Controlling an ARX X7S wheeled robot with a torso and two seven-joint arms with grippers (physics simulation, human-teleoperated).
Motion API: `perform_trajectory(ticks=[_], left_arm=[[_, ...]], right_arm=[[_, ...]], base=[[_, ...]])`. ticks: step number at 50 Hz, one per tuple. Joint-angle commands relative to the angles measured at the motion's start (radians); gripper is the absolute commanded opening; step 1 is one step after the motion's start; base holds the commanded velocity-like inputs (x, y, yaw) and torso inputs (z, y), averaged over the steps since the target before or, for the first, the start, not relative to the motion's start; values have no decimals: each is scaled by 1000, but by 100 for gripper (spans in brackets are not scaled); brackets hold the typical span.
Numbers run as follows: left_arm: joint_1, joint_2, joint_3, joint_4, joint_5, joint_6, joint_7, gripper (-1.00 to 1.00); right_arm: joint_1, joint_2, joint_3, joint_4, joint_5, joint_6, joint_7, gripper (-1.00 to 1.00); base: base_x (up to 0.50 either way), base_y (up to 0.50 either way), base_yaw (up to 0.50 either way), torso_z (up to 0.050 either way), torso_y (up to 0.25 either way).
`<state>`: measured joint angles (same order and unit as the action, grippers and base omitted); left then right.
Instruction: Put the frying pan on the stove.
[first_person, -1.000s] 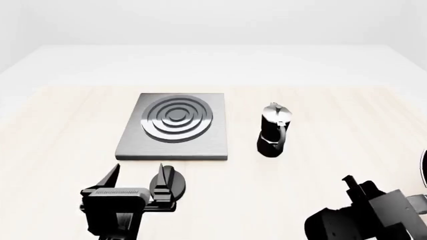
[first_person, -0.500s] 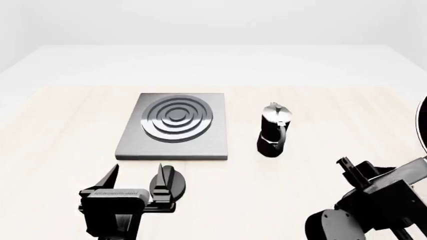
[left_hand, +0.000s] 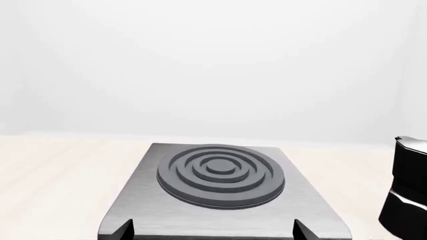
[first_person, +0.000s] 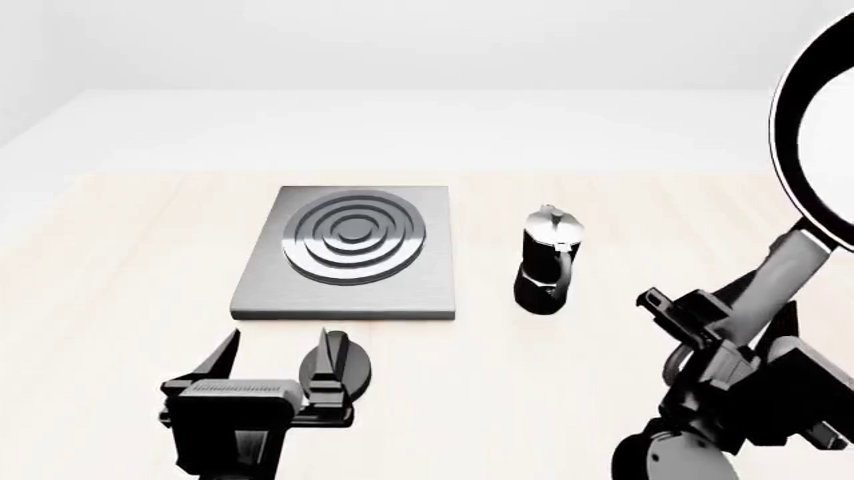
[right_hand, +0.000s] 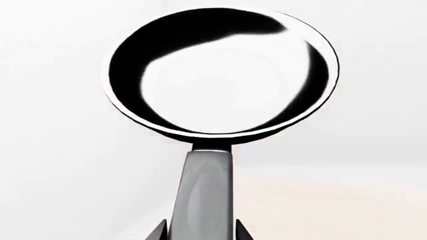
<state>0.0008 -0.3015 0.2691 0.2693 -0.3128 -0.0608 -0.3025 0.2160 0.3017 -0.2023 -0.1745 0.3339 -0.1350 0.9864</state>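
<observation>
Although the pan (first_person: 817, 130) was lifted high at the right of the head view, only a part of its rim and shiny inside showed there, because the frame edge cut it off. Its handle (first_person: 781, 275) ran down to the right gripper (first_person: 727, 325), whose fingers were clamped on it; in the right wrist view only two dark finger tips (right_hand: 157, 232) showed beside the handle at the frame edge. That view showed the whole round pan (right_hand: 223, 72), tilted, in the air and touching nothing else.

The stove (first_person: 350, 252) lay flat on the table (first_person: 120, 270), with its ring burner (first_person: 354, 235) bare. The pan was well apart from it, far to the right and above. The moka pot (first_person: 547, 260) stood upright just beside the stove's right edge, between stove and pan. In the left wrist view the pot (left_hand: 407, 190) was cut off by the frame.

The left gripper (first_person: 274, 365) hovered near the stove's front edge, its fingers apart and holding nothing; only its two tips (left_hand: 123, 229) showed in its own view. A small black round part beside its right finger was hard to make out.

Open table lay left of the stove and behind it.

I counted one pan, one stove, one pot, two grippers.
</observation>
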Motion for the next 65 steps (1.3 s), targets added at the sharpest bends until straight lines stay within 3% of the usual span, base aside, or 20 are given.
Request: perform_trajectory(ticks=[1,17,31,35,36,39,41,46,55,65], left_arm=[[-2,-2,7,0,2,-1,-5,100],[-8,-6,15,2,3,-3,-9,100],[-9,-7,20,-2,2,1,-13,100],[-11,-5,23,-8,6,5,-15,100],[-11,-5,25,-8,6,6,-14,100],[-10,-7,26,-4,6,4,-16,100],[-9,-9,26,-2,5,4,-16,100],[-7,-10,25,-5,4,10,-17,100],[-5,-13,27,-7,6,16,-19,100],[-7,-16,34,3,12,11,-27,100]], right_arm=[[17,57,-77,-79,-48,0,-107,-100],[62,119,-196,-119,34,57,-304,-100],[89,172,-279,-211,21,147,-374,-100],[88,174,-280,-227,41,138,-388,-100],[91,177,-280,-232,119,166,-417,-100],[103,177,-299,-230,34,160,-399,-100],[110,172,-297,-223,103,187,-421,-100],[147,184,-345,-225,44,207,-456,-100],[195,210,-363,-260,202,293,-555,-100],[237,210,-388,-212,240,317,-632,-100]], base=[[0,0,0,0,0],[0,0,0,0,1],[0,0,0,1,2],[0,0,0,0,0],[0,0,0,0,10],[0,0,0,0,0],[0,0,0,0,0],[0,0,0,0,2],[0,0,0,1,2],[0,0,0,0,1]])
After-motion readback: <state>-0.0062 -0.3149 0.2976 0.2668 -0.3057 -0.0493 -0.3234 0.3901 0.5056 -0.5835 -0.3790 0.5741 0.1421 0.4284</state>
